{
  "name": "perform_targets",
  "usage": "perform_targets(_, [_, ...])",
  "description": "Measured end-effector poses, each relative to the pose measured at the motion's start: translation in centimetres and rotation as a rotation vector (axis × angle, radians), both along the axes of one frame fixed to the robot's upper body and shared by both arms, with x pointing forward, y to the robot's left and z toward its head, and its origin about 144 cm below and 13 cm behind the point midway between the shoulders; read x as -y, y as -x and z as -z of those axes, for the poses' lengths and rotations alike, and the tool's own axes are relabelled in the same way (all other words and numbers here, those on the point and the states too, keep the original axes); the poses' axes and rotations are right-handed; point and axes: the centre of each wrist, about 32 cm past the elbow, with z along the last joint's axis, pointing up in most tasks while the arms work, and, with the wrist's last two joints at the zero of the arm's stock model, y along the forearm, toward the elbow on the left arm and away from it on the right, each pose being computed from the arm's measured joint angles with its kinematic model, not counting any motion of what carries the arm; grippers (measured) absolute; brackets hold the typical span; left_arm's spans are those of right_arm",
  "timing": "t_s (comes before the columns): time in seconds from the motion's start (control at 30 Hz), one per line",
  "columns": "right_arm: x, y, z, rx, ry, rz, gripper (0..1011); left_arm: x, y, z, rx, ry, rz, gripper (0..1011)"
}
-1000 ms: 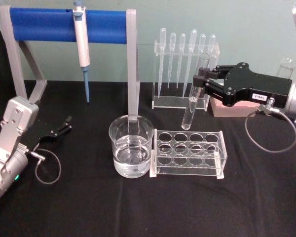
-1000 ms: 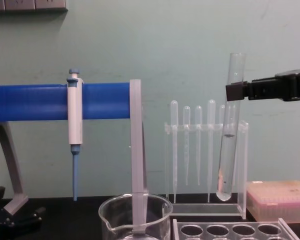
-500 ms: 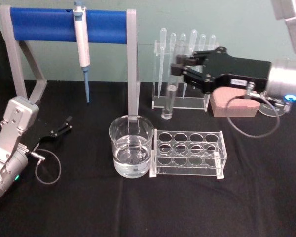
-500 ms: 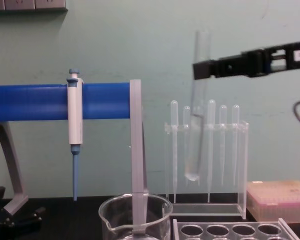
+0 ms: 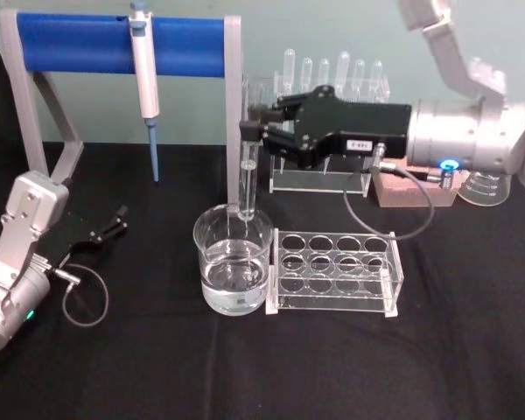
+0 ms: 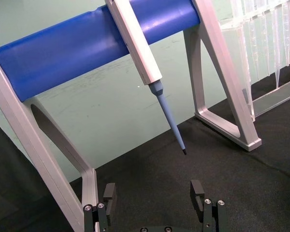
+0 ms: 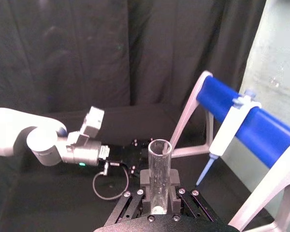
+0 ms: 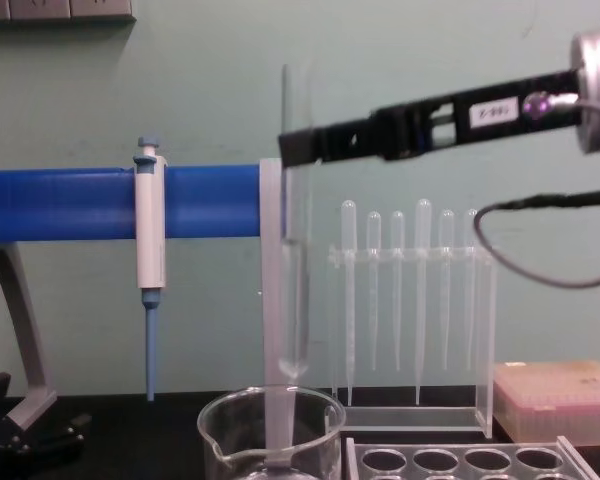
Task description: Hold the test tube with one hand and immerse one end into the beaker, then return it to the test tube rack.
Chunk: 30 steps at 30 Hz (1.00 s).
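The right gripper (image 5: 254, 131) is clamped on the test tube (image 5: 246, 188) near its open top. The tube hangs upright below the fingers, its round end just above the beaker (image 5: 212, 262) and not yet wet.

I see 2 risks:
- The tube seems nearer the beaker's rear wall than its middle, so a straight descent could clip glass on glass.
- The high grip leaves a long free length (smooth glass, too), so a knock could tilt or slip it.

The stand's grey post (image 5: 234, 105) is just beyond the fingertips. The left gripper (image 5: 109, 226) rests far off, fingers apart.
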Motion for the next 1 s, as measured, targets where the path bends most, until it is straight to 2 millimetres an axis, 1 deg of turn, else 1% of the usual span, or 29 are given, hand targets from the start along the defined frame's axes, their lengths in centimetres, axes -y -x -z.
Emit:
perform_targets(0.1, [-0.3,-0.3,0.7,-0.004,0.012,-0.004,221,0.0,0.0,0.0,0.0,0.0,0.0,1000])
perform_targets(0.23, [-0.5,-0.9,2.1,-0.006,0.015,-0.004,221,0.0,0.0,0.0,0.0,0.0,0.0,1000])
perform_targets(0.33, [-0.5,-1.5,4.0,-0.023,0.004,-0.007,221,0.0,0.0,0.0,0.0,0.0,0.0,1000])
perform_targets(0.43, [-0.6,-1.8,5.1,-0.035,-0.002,-0.012,221,0.0,0.0,0.0,0.0,0.0,0.0,1000])
perform_targets(0.57, [-0.7,-2.1,7.3,-0.057,-0.008,-0.015,221,0.0,0.0,0.0,0.0,0.0,0.0,1000])
perform_targets(0.7, [-0.9,-2.1,8.8,-0.07,-0.006,-0.016,221,0.0,0.0,0.0,0.0,0.0,0.0,1000])
perform_targets(0.8, [-1.1,-2.1,9.7,-0.075,-0.005,-0.017,221,0.0,0.0,0.0,0.0,0.0,0.0,1000])
perform_targets(1.0, [-1.2,-2.0,10.8,-0.084,0.001,-0.012,221,0.0,0.0,0.0,0.0,0.0,0.0,1000])
